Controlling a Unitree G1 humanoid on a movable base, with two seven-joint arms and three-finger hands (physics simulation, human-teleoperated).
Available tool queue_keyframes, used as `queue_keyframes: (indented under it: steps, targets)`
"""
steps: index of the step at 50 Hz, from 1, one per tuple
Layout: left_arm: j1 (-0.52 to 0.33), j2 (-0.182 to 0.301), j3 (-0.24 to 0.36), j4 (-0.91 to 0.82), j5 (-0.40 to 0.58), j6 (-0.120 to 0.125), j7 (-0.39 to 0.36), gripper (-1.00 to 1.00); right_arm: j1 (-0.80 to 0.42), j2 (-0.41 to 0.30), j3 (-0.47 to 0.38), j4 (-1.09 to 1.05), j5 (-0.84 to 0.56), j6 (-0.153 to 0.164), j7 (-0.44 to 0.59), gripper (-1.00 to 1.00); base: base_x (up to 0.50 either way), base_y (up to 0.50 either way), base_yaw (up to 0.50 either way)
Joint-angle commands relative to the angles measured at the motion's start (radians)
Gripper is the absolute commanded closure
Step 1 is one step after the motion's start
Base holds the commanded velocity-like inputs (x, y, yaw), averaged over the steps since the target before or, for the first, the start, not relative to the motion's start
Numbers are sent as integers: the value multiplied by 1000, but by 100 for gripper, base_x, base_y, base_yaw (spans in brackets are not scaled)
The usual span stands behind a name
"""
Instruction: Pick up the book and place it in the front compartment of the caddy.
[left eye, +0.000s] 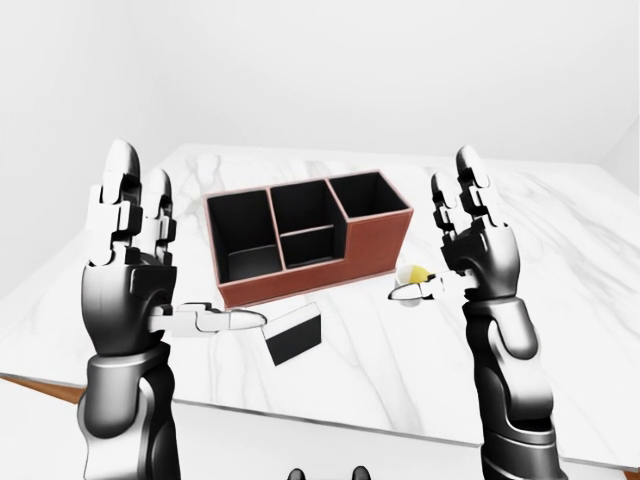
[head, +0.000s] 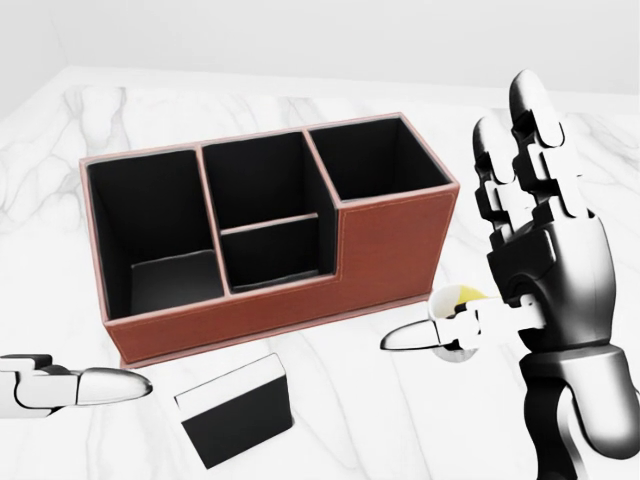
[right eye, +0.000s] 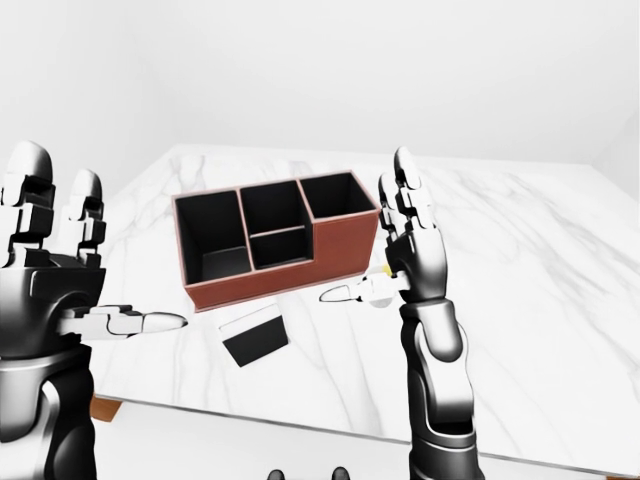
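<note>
- Both hands are raised low in the left-eye view: left hand (left eye: 128, 290) at the left, right hand (left eye: 478, 250) at the right, fingers (left eye: 120, 185) spread apart and upright, holding nothing.
- The black book (head: 236, 410) lies on the white marble table (left eye: 560, 300), bottom centre of the head view, just beside the caddy's low wall.
- The yellow-lined cup (head: 458, 300) is partly hidden behind the right thumb.
- The brown caddy (head: 390, 255) fills the view's centre, its compartments dark.

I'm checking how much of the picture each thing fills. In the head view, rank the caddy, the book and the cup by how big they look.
Largest to smallest in the head view:
1. caddy, by far the widest
2. book
3. cup, though the right hand hides most of it, so its true extent is unsure
</note>
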Motion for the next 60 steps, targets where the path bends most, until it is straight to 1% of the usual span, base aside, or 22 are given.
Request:
queue_keyframes:
  steps: [1,10,17,29,41,60]
  targets:
    - [-4,3,6,-27,-4,0,-1,-100,7,-1,-4,-8,9,0,2,-100,17,3,0]
    - [-3,4,10,-25,-4,0,-6,-100,8,0,-2,-3,8,0,2,-100,14,2,0]
    - [-2,3,13,-16,-6,0,-10,-100,13,5,1,-53,16,0,-14,-100,0,0,0]
    - [3,1,5,13,2,0,-12,-100,9,3,0,-12,10,0,-9,-100,8,-15,0]
    - [15,-3,0,21,7,0,-19,-100,5,3,3,0,7,0,-10,-100,0,0,0]
    - [26,-10,-2,1,9,0,-20,-100,10,5,5,-15,7,0,-14,-100,32,-2,0]
